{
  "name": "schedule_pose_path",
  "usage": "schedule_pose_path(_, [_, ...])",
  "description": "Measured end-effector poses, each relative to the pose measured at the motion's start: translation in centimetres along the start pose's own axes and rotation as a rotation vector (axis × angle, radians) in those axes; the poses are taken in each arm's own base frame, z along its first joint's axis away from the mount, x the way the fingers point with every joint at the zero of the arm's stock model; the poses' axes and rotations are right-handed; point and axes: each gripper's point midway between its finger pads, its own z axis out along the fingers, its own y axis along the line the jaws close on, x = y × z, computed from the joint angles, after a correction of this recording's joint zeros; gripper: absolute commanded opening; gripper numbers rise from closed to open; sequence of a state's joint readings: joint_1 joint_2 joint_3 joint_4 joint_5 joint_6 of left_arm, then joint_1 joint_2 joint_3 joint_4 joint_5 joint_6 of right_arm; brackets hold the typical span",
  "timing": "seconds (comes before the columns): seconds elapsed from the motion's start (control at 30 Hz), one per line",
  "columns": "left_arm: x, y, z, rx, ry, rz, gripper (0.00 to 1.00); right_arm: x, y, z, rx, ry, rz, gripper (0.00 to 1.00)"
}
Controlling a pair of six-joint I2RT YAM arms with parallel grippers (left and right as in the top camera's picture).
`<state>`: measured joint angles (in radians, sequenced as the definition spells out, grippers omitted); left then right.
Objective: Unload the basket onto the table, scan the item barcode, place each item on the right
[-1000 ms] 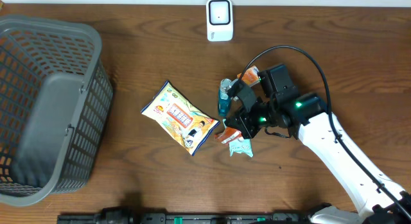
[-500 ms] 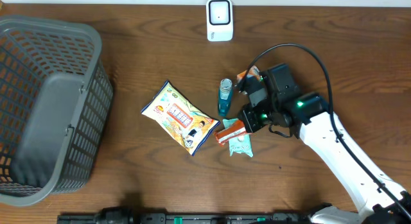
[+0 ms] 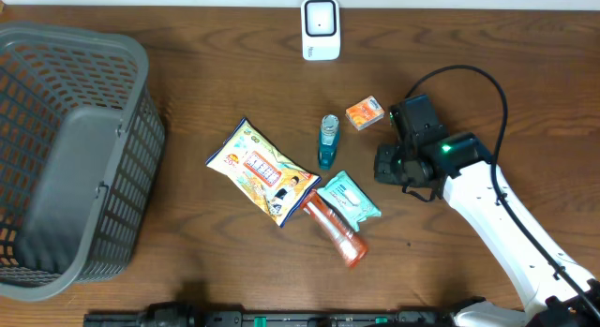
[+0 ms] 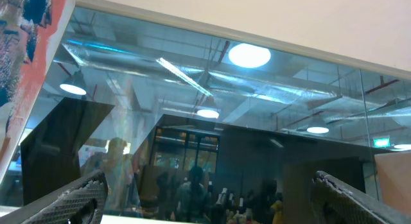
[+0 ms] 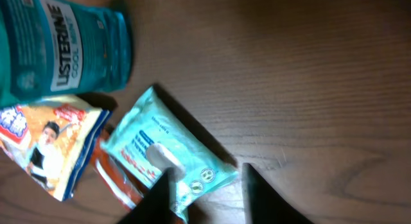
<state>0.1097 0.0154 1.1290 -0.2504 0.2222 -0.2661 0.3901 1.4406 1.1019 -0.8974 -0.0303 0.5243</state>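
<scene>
Right end effector (image 3: 382, 168) hovers right of the mouthwash bottle (image 3: 327, 141). Overhead counts one snack bag (image 3: 265, 172) left of it, one orange box (image 3: 365, 113) upper right, one wipes pack (image 3: 349, 196) and one orange tube (image 3: 333, 229) below, one scanner (image 3: 320, 29) above, one basket (image 3: 150, 130) far left. Left wrist: left end effector (image 4: 212, 198) spread wide, ceiling lights (image 4: 249, 55) beyond. Right wrist: fingers (image 5: 158, 198) apart; only here the bottle's Listerine label reads.
</scene>
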Motion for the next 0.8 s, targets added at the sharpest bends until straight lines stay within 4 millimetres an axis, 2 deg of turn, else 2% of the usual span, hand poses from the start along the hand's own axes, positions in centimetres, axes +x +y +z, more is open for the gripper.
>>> schedule_pose_path(0.07, [0.0,0.0,0.0,0.0,0.0,0.0,1.0,0.0,0.0,0.0,-0.001,-0.002,-0.003,0.9])
schedule_pose_path(0.1, [0.0,0.0,0.0,0.0,0.0,0.0,1.0,0.0,0.1,0.0,-0.007,0.002,-0.021,0.99])
schedule_pose_path(0.2, [0.0,0.0,0.0,0.0,0.0,0.0,1.0,0.6,1.2,-0.1,-0.072,0.035,-0.083,0.99])
schedule_pose_path(0.33, [0.0,0.0,0.0,0.0,0.0,0.0,1.0,2.4,4.4,-0.6,-0.241,0.107,-0.193,0.99])
schedule_pose_path(0.43, [0.0,0.0,0.0,0.0,0.0,0.0,1.0,4.6,7.2,-1.1,-0.338,0.157,-0.307,0.99])
schedule_pose_path(0.53, [0.0,0.0,0.0,0.0,0.0,0.0,1.0,6.2,9.0,-0.9,-0.374,0.186,-0.386,0.91])
schedule_pose_path(0.6, [0.0,0.0,0.0,0.0,0.0,0.0,1.0,7.7,10.3,-0.1,-0.394,0.21,-0.452,0.86])
schedule_pose_path(0.7, [0.0,0.0,0.0,0.0,0.0,0.0,1.0,9.5,10.4,1.9,-0.386,0.269,-0.482,0.7])
schedule_pose_path(0.73, [0.0,0.0,0.0,0.0,0.0,0.0,1.0,10.0,10.0,2.8,-0.371,0.296,-0.48,0.64])
schedule_pose_path(0.77, [0.0,0.0,0.0,0.0,0.0,0.0,1.0,10.2,9.9,3.1,-0.365,0.308,-0.475,0.47])
schedule_pose_path(0.8, [0.0,0.0,0.0,0.0,0.0,0.0,1.0,10.5,9.6,3.7,-0.355,0.328,-0.471,0.37])
